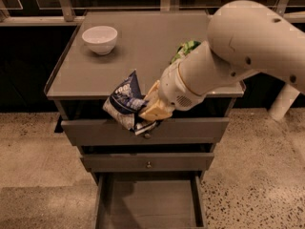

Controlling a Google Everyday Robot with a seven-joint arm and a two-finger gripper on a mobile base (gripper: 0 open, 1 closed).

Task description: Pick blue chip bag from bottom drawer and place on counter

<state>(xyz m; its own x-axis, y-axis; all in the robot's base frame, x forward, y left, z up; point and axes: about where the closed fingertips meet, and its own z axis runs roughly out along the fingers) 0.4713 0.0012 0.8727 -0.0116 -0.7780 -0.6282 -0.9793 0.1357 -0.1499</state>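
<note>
The blue chip bag (pixel 125 100), dark navy with white patches, hangs in the air in front of the counter's front edge. My gripper (pixel 145 112) is shut on its right side and holds it level with the top drawer. The bottom drawer (pixel 147 205) is pulled open below, its grey inside bare. The counter (pixel 143 46) is a flat grey top with a thin rim. My big white arm reaches in from the right.
A white bowl (pixel 99 38) stands at the counter's back left. A green snack bag (pixel 184 49) lies at the right, mostly hidden behind my arm. Two shallower drawers with small knobs (pixel 148 164) sit above the open drawer. Speckled floor lies on both sides.
</note>
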